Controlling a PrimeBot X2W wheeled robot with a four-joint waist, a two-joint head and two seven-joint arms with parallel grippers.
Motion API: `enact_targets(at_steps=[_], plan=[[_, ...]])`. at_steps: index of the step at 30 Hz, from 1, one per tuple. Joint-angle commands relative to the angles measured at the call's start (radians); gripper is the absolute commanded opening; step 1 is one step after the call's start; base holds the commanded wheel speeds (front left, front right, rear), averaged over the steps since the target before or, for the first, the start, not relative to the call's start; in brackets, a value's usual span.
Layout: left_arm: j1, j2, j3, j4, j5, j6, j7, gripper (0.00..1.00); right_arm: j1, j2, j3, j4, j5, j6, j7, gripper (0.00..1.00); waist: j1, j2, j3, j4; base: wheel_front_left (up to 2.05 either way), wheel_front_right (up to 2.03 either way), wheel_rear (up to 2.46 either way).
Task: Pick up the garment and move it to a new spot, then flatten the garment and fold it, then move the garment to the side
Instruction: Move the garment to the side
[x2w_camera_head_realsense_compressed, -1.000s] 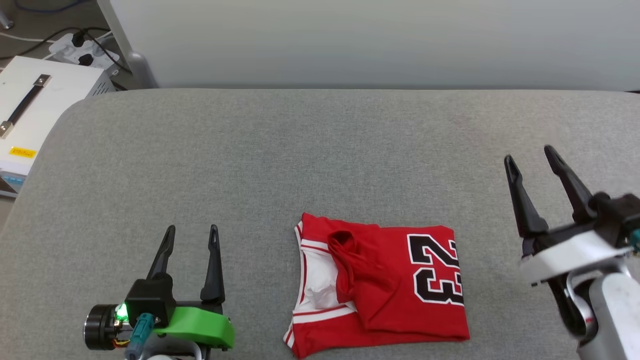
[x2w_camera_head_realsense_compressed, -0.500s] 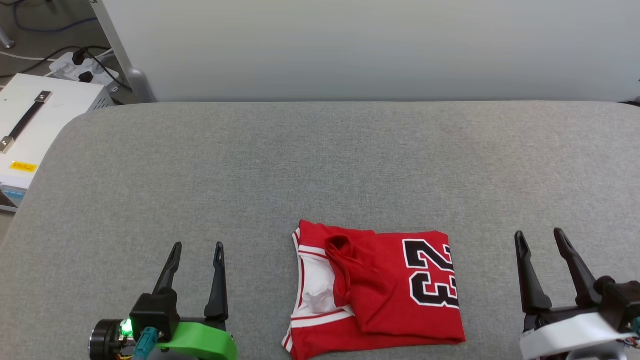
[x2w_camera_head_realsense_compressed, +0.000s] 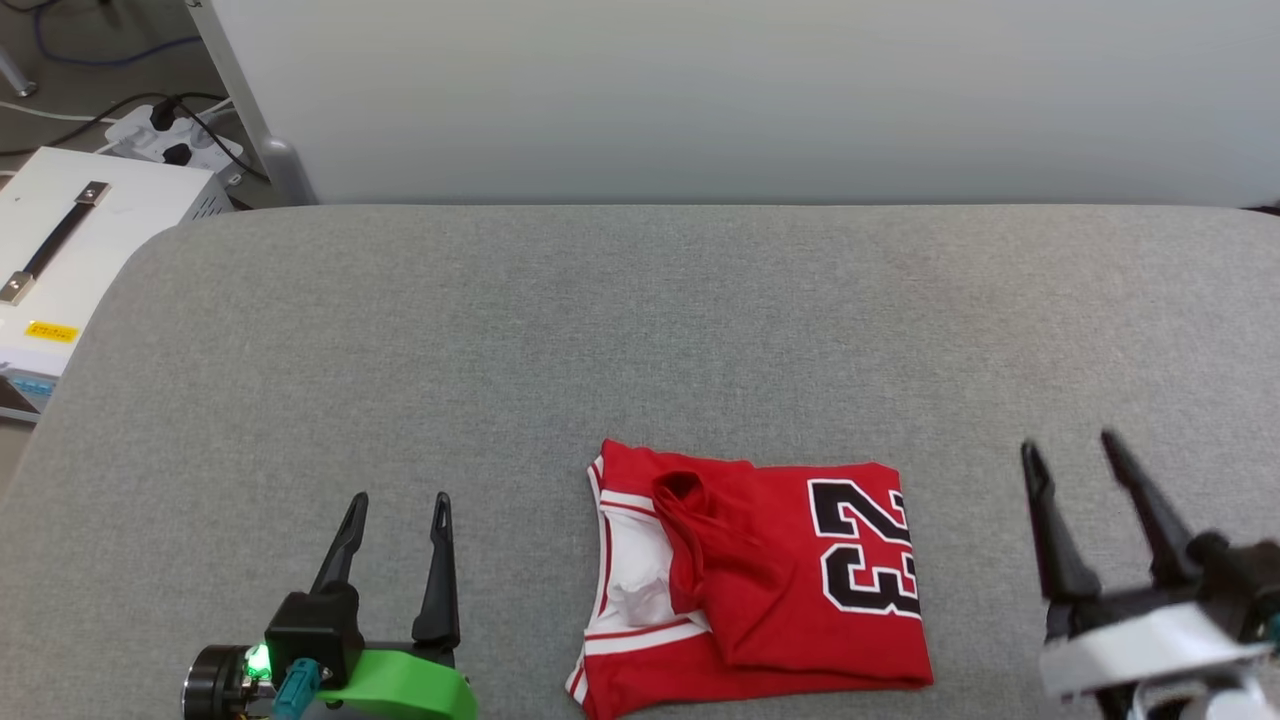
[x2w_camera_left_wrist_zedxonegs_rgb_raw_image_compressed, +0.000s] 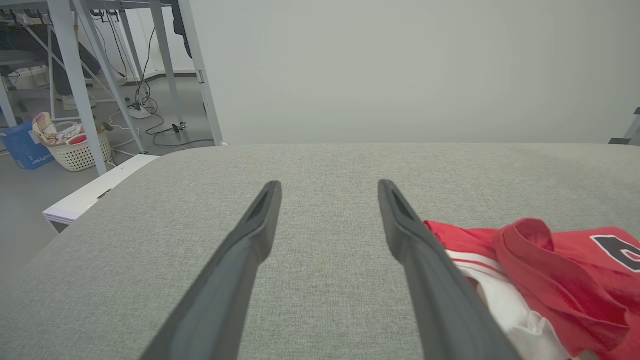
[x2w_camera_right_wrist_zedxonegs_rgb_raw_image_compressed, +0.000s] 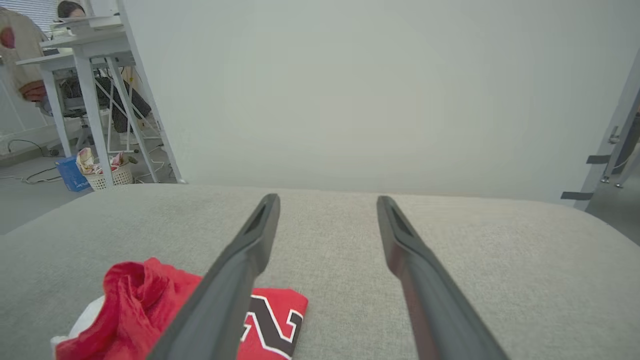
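**Folded jersey lies between two wide-open hands**

At 9 o'clock in the head view, just off the rounded corner of the grey fabric counter (x2w_camera_head_realsense_compressed: 640, 330), sits a white case (x2w_camera_head_realsense_compressed: 80, 230) with a black strap handle and a yellow label. A white power strip (x2w_camera_head_realsense_compressed: 170, 135) with black plugs lies on the floor beyond it, toward 11 o'clock. The left wrist view shows more of that side. At 9 o'clock a white woven basket (x2w_camera_left_wrist_zedxonegs_rgb_raw_image_compressed: 82, 147) holding cloth stands beside a blue box (x2w_camera_left_wrist_zedxonegs_rgb_raw_image_compressed: 22, 150), among table legs and loose cables.

The left hand (x2w_camera_head_realsense_compressed: 401, 500) sits at 7 o'clock over the counter. Its two dark fingers are spread wide and point to 12 with nothing between them. A green light glows at its base.

The garment (x2w_camera_head_realsense_compressed: 760, 590) lies at 6 o'clock, close to the counter's near edge, folded into a rough rectangle. Its left part shows a white patch with red-and-white striped trim. A bunched red fold crosses the middle. The right part carries a black, white-outlined "23" turned sideways. It lies flat on the fabric between the two hands and touches neither.

The right hand (x2w_camera_head_realsense_compressed: 1070, 445) is at 4 o'clock and slightly blurred. Its fingers are parted wide, empty, and lean toward 11. In its wrist view the jersey's numbered corner sits at 7 o'clock, partly behind one finger, with bare counter ahead.
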Motion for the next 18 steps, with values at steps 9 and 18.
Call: enact_targets(at_steps=[9,18], plan=[[-0.021,-0.004,-0.004,0.000,-0.001,0.003,-0.006,1.00,-0.316,-0.175,0.037,-0.021,0.102,-0.001,0.173,1.00,0.0000,0.0000,0.037,0.015,0.00,0.00,0.00],[-0.050,-0.004,-0.003,0.001,-0.006,-0.002,-0.006,1.00,-0.421,-0.310,0.120,0.058,0.403,-0.001,0.663,1.00,0.0000,0.0000,0.080,0.036,0.00,0.00,0.00]])
